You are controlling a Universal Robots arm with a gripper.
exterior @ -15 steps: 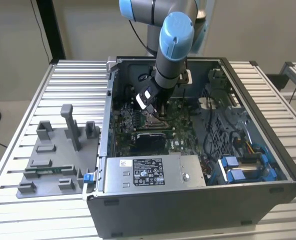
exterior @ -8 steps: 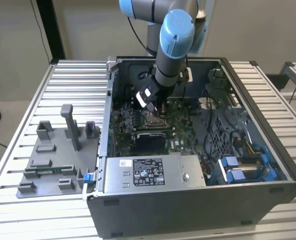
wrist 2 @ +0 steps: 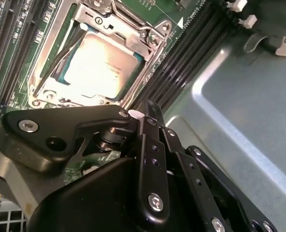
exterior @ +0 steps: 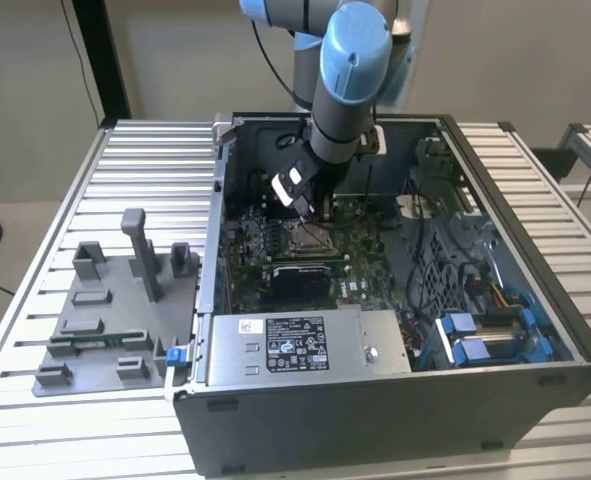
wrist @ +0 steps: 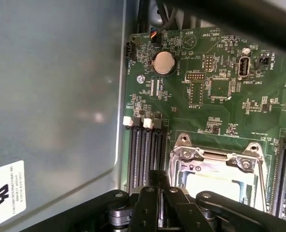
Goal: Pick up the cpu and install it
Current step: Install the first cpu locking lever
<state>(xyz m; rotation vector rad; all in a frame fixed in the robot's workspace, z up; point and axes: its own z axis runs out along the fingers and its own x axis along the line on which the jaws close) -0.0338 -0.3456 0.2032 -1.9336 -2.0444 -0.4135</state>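
One hand (wrist 2: 150, 108), fingers together and holding nothing, hangs just above one socket (wrist 2: 97, 53) inside one open computer case (exterior: 535, 385). One cpu (wrist 2: 99, 67) lies seated within the socket frame. One grey fixture tray (exterior: 95, 330) sits on the worktop (exterior: 35, 250) beside the case

Cpu seated in the motherboard socket

The cpu (wrist 2: 100, 69) is seen in the second wrist view as a small flat square chip with a pale silver-grey metal top, brightly lit. It lies flat inside the metal-framed socket (wrist 2: 150, 36) on the green board, its edges partly covered by the frame. In the first wrist view a pale strip of its top (wrist: 215, 186) is seen within the frame.
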